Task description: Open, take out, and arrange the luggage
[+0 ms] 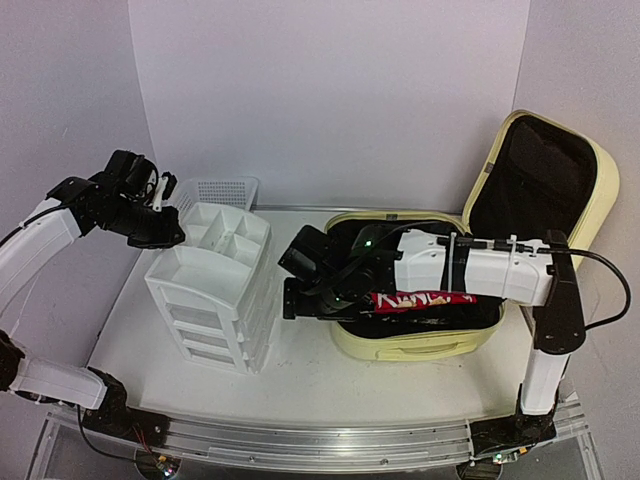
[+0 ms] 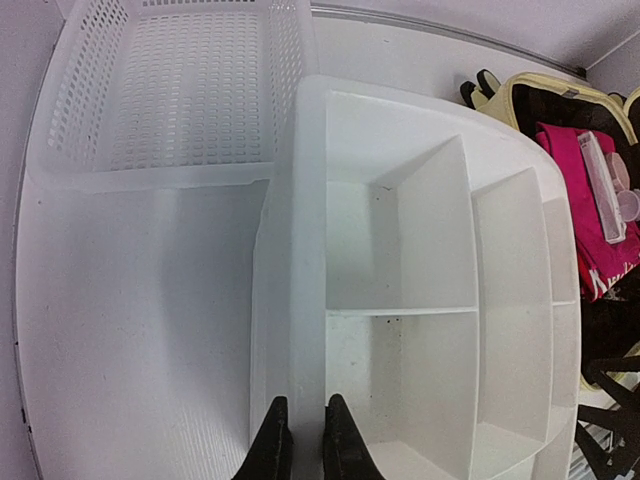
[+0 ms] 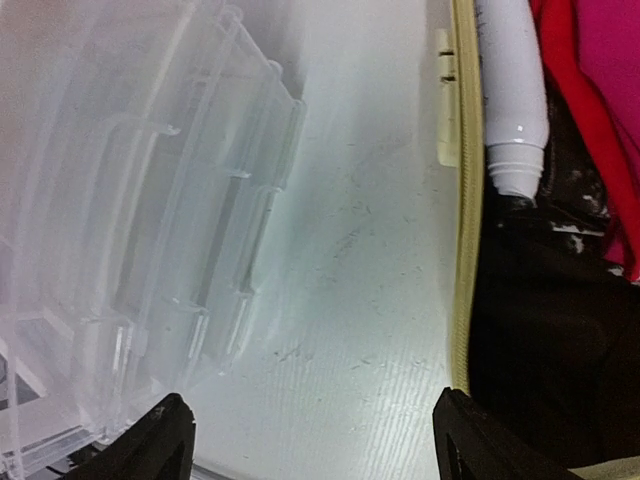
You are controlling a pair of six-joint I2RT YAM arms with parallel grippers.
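The luggage (image 1: 420, 345) is a pale-yellow suitcase lying open at the right, its black-lined lid (image 1: 540, 180) standing up. Inside lie a red packet (image 1: 420, 300), a pink cloth (image 2: 585, 200) and a white bottle (image 3: 515, 90). My right gripper (image 1: 290, 300) hangs open over the bare table between the suitcase's yellow edge (image 3: 462, 250) and the drawer unit; nothing is between its fingers (image 3: 160, 440). My left gripper (image 2: 305, 400) is shut on the left rim of the drawer unit's top tray (image 2: 308, 200), with one finger on each side of the thin wall.
The white plastic drawer unit (image 1: 215, 290) stands left of the suitcase, its divided top tray empty. A white mesh basket (image 1: 222, 190) sits behind it against the back wall. White walls close in the back and both sides.
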